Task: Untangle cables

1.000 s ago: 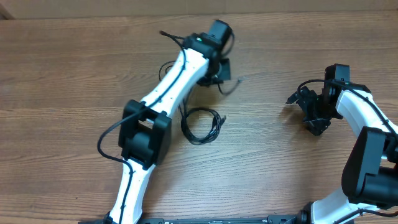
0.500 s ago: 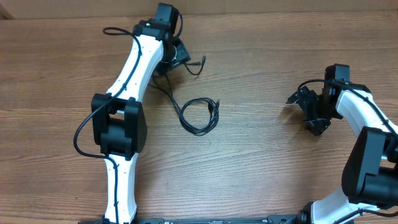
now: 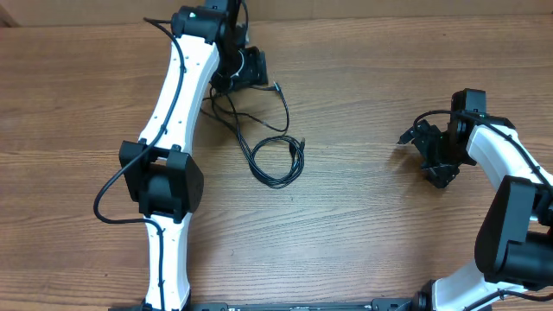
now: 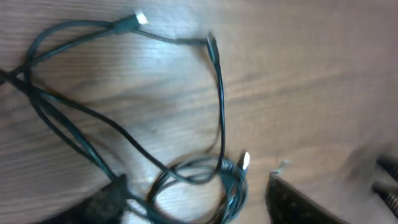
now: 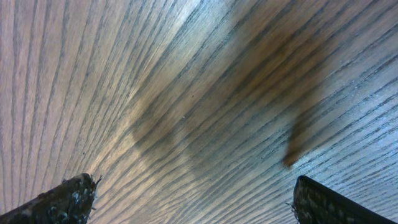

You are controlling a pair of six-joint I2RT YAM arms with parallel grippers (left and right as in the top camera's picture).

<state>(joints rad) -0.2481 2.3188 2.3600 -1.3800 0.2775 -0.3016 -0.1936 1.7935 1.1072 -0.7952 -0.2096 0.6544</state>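
Note:
The cables (image 3: 275, 162) are thin black cords on the wooden table, with a small coil at the centre and loose strands running up to a plug (image 3: 278, 87). My left gripper (image 3: 245, 69) hovers at the far side above those strands. In the left wrist view the cables (image 4: 219, 106) spread out in loops with silver plug tips (image 4: 244, 160). The coil lies lower and nearer the centre than my left gripper (image 4: 193, 202), which is open and touches no strand. My right gripper (image 3: 432, 152) is open over bare wood, far right of the cables; its view shows the gripper (image 5: 196, 196) with nothing in it.
The left arm (image 3: 173, 130) stretches from the front edge up the left half of the table (image 3: 363, 225). The right arm (image 3: 510, 216) curls along the right edge. The table's far edge runs just behind the left gripper.
The left arm has swung left and toward the far edge, pulling cable strands out from the coil. Its jaws were shut on a strand and now stand apart. The right arm is unmoved.

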